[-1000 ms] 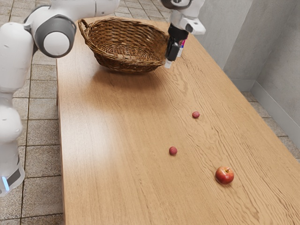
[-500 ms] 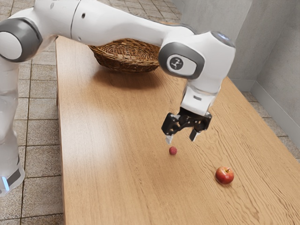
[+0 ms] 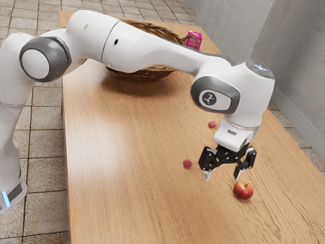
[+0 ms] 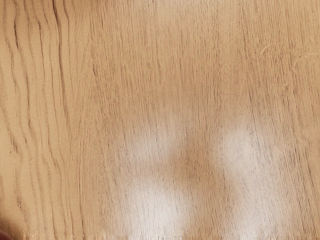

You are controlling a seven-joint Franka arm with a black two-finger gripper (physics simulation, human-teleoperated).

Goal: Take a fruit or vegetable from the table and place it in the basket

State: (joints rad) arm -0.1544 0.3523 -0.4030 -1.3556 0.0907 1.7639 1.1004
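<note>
My gripper [image 3: 222,176] hangs open above the table [image 3: 127,203], its fingertips apart with nothing between them. Just beyond the fingertip on the exterior view's right is a red apple [image 3: 243,190], resting on the wood. A small dark-red fruit [image 3: 187,163] lies towards the exterior view's left of the gripper, and a similar small fruit [image 3: 212,124] lies farther back, beside the hand. The wicker basket [image 3: 147,72] stands at the table's far end, partly hidden behind the arm. In the wrist view, a dark red edge [image 4: 6,235] shows in a corner beside bare wood [image 4: 165,90].
A pink box [image 3: 193,40] stands by the basket's handle at the far end. The arm's long link stretches over the basket. A grey wall [image 3: 299,61] runs beyond the table's edge on the exterior view's right.
From the basket's side, my gripper has come across the table to the small fruits, then on to beside the apple. The fruits, apple and basket have not moved.
</note>
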